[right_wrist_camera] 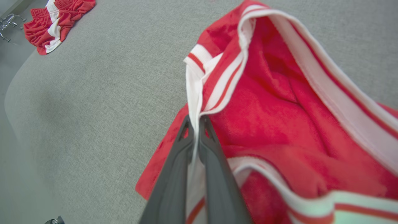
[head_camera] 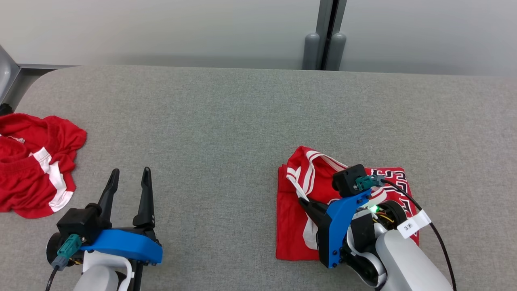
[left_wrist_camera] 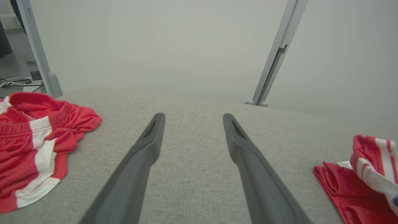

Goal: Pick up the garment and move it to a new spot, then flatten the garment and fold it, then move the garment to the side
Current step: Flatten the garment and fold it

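a white tag [head_camera: 412,224] is wrapped round the black cable [head_camera: 404,195] at the right wrist. a "3" followed by one small character is printed on it, and the character is too small to be made out. bold black-and-white lettering is printed across the garment [head_camera: 293,226], a red jersey with white-and-red striped trim, but most of it is covered by the right arm and no word can be read. a small white label [left_wrist_camera: 343,164] is seen at the garment's edge in the left wrist view, its print unreadable. another pale label [head_camera: 19,140] is seen on the red shorts [head_camera: 36,169], also unreadable.

the garment is laid folded on the near right part of the grey counter [head_camera: 226,121]. the right claw [right_wrist_camera: 194,122] is pressed together on the garment's white trim band, which is pinched between the two dark fingers and raised a little above the rest of the cloth. the claw is set over the garment's left half and is pointed toward the robot's left.

the left claw [head_camera: 129,173] is spread wide and empty, over the counter at the near left, well apart from the garment. the shorts are bunched at the counter's left edge, to that claw's left and apart from it.
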